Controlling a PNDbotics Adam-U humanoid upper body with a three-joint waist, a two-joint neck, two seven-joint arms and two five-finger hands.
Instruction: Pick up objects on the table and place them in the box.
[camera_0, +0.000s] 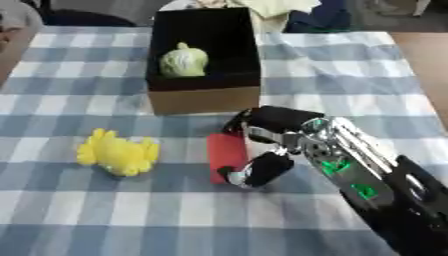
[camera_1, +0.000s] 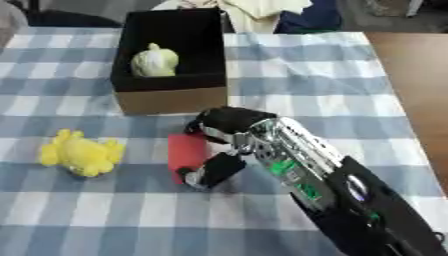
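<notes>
Left eye view: right hand (camera_0: 276, 145) curled round red block (camera_0: 226, 155), prob. gripped; left hand unseen either view.

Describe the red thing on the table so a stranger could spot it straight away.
Start at the open box on the checked tablecloth. Just in front of its brown front wall lies a flat red block, with the right hand curled round it. The yellow toy to its left is lumpy, not flat.

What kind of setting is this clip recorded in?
Probably a staged tabletop setup in a room, not a kitchen: a table under a blue checked cloth, a black-lined cardboard box holding a pale green toy, a yellow toy, and the right hand curling around a red block.
</notes>
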